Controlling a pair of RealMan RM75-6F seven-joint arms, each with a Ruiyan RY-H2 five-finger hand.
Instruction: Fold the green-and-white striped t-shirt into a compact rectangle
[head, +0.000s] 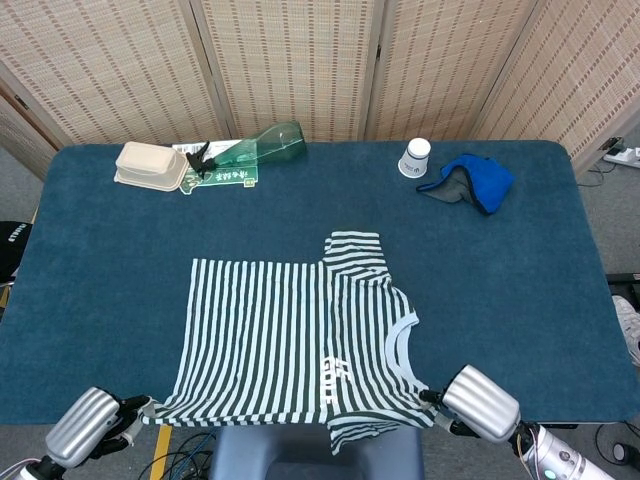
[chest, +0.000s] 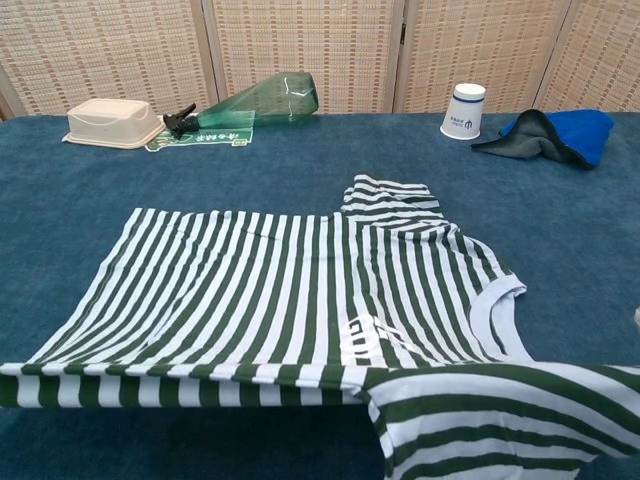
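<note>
striped t-shirt (head: 300, 335) on blue table (head: 520, 270)

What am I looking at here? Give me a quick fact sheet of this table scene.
shirt: striped t-shirt, near edge lifted off the blue table
left hand: holds the hem corner
right hand: holds the shoulder end
far edge: takeout box, green bottle lying down, paper cup, blue cloth

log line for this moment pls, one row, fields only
phase: fold not yet made | t-shirt: far part on table, near edge lifted over table edge | left hand: grips hem corner | right hand: grips near shoulder
</note>
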